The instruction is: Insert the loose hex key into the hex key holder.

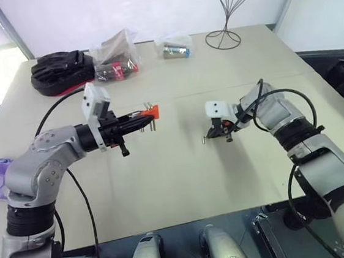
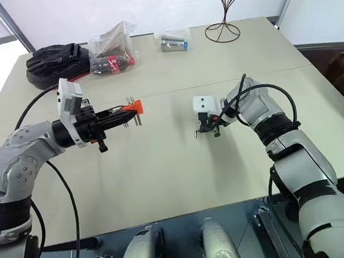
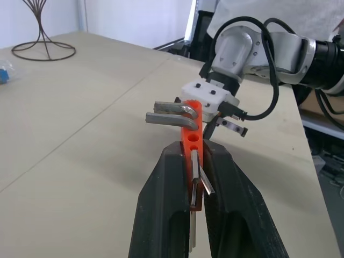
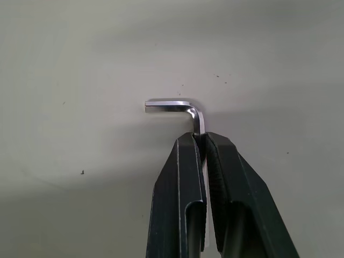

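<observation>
The pick-up step is in hand. The loose hex key [image 4: 185, 110], a thin L-shaped grey metal rod, is pinched by its long leg between the pressed-together jaws of the right gripper [image 1: 220, 131], with the short leg and the bend left free beyond the tips. In the right wrist view the key lies at or just above the beige worktop [image 1: 184, 183]; whether it has been lifted clear cannot be told. The hex key holder [image 1: 151, 112], a small red-orange plastic block with short metal keys sticking out, is clamped in the closed jaws of the left gripper [image 1: 135, 122] and held above the worktop, roughly level, pointing toward 3 o'clock in the head views. The right gripper sits at 3 o'clock from the holder, a clear gap between them.

The next move is judged to call for raising the key, bringing it across to the holder and lining the free leg up with an empty hole; 2 round holes can be seen on the holder's face in the left wrist view.

Most of the key's long leg is hidden between the right fingers [image 4: 177, 183]. The lower part of the holder is covered by the left fingers [image 3: 161, 215], so its remaining slots cannot be counted. In the head views the key is too small to make out clearly.
</observation>
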### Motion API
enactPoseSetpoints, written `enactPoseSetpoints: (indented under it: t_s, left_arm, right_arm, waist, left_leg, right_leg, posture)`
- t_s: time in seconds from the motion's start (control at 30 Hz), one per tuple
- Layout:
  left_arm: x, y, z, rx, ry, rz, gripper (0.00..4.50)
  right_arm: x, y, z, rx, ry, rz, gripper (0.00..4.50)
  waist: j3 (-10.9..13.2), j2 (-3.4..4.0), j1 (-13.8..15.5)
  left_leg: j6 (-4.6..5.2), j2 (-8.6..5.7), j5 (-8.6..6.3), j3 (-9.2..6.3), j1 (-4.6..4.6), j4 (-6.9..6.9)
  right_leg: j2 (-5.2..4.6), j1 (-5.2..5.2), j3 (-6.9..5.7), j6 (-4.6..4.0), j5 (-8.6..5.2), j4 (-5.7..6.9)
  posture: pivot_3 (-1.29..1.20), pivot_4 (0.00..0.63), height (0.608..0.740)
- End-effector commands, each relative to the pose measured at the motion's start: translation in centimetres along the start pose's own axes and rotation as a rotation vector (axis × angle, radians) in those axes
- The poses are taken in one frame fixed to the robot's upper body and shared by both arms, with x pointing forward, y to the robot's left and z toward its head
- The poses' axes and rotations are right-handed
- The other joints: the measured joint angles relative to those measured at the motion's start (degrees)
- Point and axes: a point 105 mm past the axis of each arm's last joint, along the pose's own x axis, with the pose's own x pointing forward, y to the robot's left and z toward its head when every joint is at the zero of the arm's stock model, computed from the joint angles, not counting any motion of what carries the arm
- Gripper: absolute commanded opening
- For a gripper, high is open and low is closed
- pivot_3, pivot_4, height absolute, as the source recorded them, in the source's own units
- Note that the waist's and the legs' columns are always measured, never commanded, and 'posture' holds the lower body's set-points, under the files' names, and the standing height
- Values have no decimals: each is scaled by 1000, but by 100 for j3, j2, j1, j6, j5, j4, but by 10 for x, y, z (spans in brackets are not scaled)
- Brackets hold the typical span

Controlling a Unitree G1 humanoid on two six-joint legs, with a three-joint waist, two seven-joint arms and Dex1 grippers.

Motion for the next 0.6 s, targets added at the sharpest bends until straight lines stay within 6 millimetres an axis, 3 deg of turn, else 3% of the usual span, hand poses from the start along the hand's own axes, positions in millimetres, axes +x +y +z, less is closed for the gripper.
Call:
enactPoseSetpoints:
  t_s: [0.03, 0.17, 0.27, 0.33, 0.6]
  left_arm:
    - [-3, -3, 12, 54, -42, 5, 0]
    - [-1, 1, 12, 70, -47, 23, 0]
    - [0, 3, 14, 86, -47, 27, 0]
    - [1, 8, 14, 122, -33, 36, 0]
    - [7, 22, 26, 155, -66, 55, 0]
  right_arm:
    - [-7, -28, 26, 17, -149, -289, 49]
    - [-35, -55, 56, 100, -396, -594, 49]
    - [-60, -58, 85, 172, -650, -738, 49]
    - [-82, -58, 101, 328, -838, -814, 49]
    - [-124, -32, 153, 473, -1158, -661, 49]
  waist:
    - [1, 1, -18]
    - [4, 5, 17]
    - [3, 4, 34]
    - [3, 4, 37]
    - [4, 5, 54]
  left_leg:
    - [0, 0, 0, 1, 0, -1]
    - [-4, 0, 2, 5, -21, -1]
    - [-4, 0, 3, 6, -39, -1]
    - [-4, 0, 3, 4, -46, 0]
    - [-6, -3, 5, -1, -53, 5]
  right_leg:
    - [0, -3, 2, 0, 0, 3]
    - [-3, -42, 9, -1, -1, 34]
    - [-6, -59, 9, -1, -1, 36]
    - [-7, -63, 7, -1, 0, 36]
    - [-9, -68, 3, -1, -1, 42]
  posture:
    - [0, 150, 740]
    - [0, 150, 740]
    - [0, 150, 740]
    - [0, 150, 740]
    - [0, 150, 740]
